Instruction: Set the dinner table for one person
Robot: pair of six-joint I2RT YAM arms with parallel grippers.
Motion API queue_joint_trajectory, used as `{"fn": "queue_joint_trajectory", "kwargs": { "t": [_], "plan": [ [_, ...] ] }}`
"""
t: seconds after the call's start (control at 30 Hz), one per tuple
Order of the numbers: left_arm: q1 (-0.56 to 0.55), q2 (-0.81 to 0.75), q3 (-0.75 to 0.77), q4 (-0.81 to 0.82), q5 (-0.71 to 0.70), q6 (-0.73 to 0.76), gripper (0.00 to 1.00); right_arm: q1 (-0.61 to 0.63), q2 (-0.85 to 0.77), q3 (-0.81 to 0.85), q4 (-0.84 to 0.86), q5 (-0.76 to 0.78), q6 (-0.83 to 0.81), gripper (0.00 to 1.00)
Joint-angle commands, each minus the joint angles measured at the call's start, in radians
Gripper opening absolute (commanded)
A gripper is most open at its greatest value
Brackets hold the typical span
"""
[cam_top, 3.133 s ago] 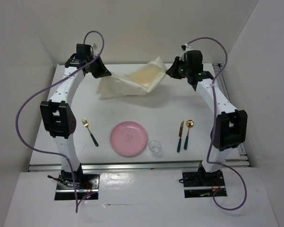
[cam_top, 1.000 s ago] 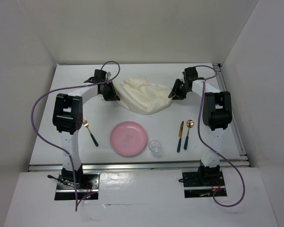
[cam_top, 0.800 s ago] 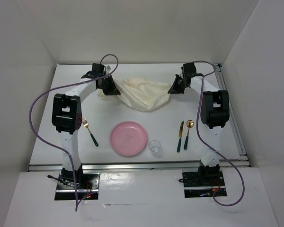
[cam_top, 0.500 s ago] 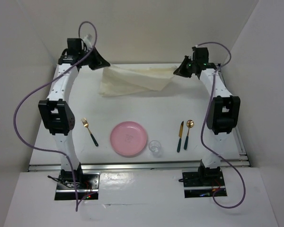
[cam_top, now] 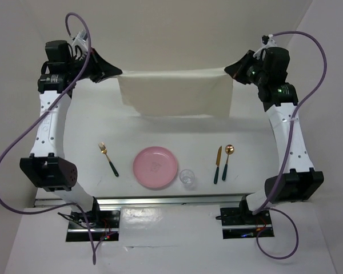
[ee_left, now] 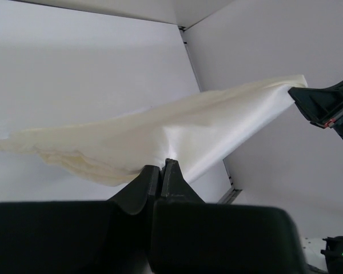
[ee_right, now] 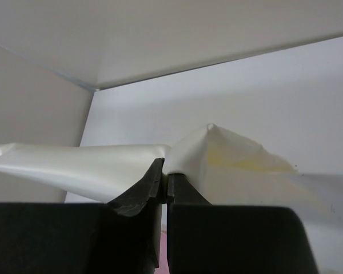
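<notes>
Left hand [cam_top: 116, 73] and right hand [cam_top: 231, 71] each clenched on a corner of the cloth [cam_top: 177, 94], I should lower it taut and level by the far edge of the counter [cam_top: 177, 132].

Soft, even light fills the overhead view, bright on the white dinner table [cam_top: 160, 134], where the stretched cream cloth [cam_top: 177, 94] throws a faint grey shadow along its near edge. Both wrist views are dimmer and greyer. There the left gripper [ee_left: 162, 166] and right gripper [ee_right: 164, 171] loom dark and blurred, the cloth sharper.
</notes>
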Motion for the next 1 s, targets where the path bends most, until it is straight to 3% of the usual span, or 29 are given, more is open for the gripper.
{"fn": "queue_joint_trajectory", "kwargs": {
  "t": [0.0,0.2,0.43,0.57,0.7,0.83,0.97],
  "plan": [
    [0.046,-0.052,-0.009,0.048,0.083,-0.027,0.0,-0.012,-0.059,-0.017,-0.035,0.07,-0.006,0.0],
    [0.046,0.012,0.021,0.048,0.133,-0.047,0.0,-0.012,-0.051,-0.008,-0.05,0.079,0.004,0.0],
    [0.046,0.219,0.118,0.112,0.169,-0.088,0.0,-0.012,0.113,0.078,0.094,0.013,0.053,0.0],
    [0.024,0.399,0.399,0.091,0.19,-0.113,0.0,-0.012,0.249,0.182,0.23,-0.036,0.093,0.0],
    [0.024,0.508,0.586,0.123,0.222,-0.182,0.0,-0.012,0.305,0.284,0.274,-0.073,0.092,0.0],
    [0.037,0.485,0.54,0.275,0.276,-0.269,0.0,-0.012,0.273,0.258,0.304,-0.073,0.07,0.0],
    [0.037,0.411,0.451,0.287,0.288,-0.24,0.0,-0.012,0.166,0.071,0.358,-0.064,0.061,0.0]
  ]
}}
